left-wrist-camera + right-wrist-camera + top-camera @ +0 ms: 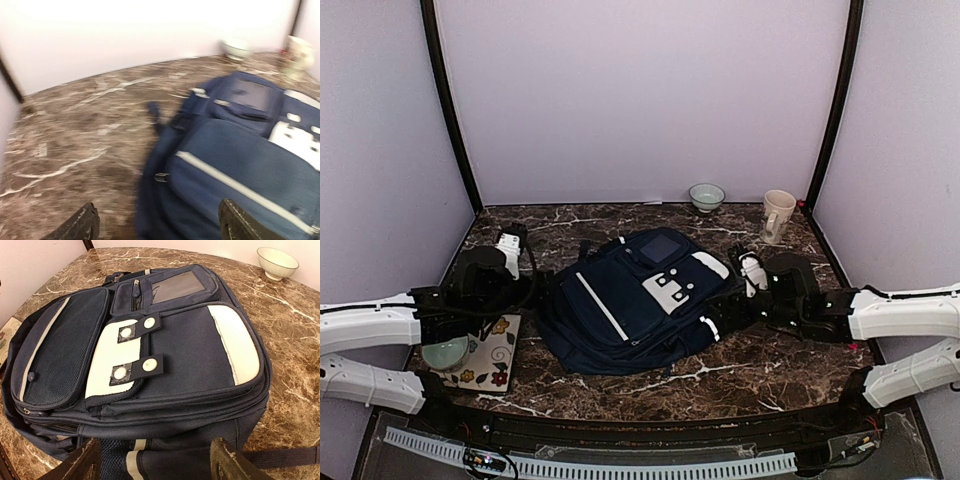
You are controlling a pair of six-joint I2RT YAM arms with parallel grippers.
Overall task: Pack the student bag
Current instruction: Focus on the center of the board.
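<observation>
The student bag [630, 305] is a navy backpack with white stripes and a white patch with dark squares. It lies flat on the marble table, front pocket up, and its zips look shut. My left gripper [532, 285] is open and empty at the bag's left edge. In the left wrist view [160, 227] its fingers straddle the bag's side [225, 170] near a zip pull [161, 177]. My right gripper [725, 308] is open and empty at the bag's right side. In the right wrist view [155, 465] it sits low, close to the bag [165, 355].
A small pale bowl [706, 196] and a cream mug [777, 215] stand at the back right. A flowered mat [492, 355] with a green bowl [445, 352] on it lies at the front left, under my left arm. Walls enclose the table on three sides.
</observation>
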